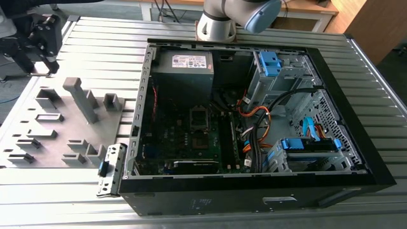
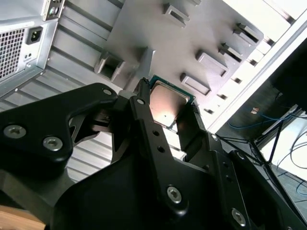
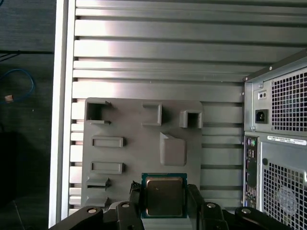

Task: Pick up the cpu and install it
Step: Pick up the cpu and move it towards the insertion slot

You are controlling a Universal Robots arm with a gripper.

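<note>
While fingers [image 3: 193, 201] pinch cpu [image 3: 164, 195] by opposite edges over fixture plate [image 3: 129, 153], exterior view's left of case [image 1: 222, 200]: judged light, stiff, fragile; edge-only hold.

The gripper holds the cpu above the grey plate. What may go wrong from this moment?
1. The gripper grips the cpu only by two opposite edges, so the chip may slip or tilt during transport.
2. The socket frame lies deep inside the computer case, close to the orange cables. The wide gripper might strike a case wall or snag a cable.
3. If the cpu arrives tilted, it would probably seat badly in the socket frame.
</note>
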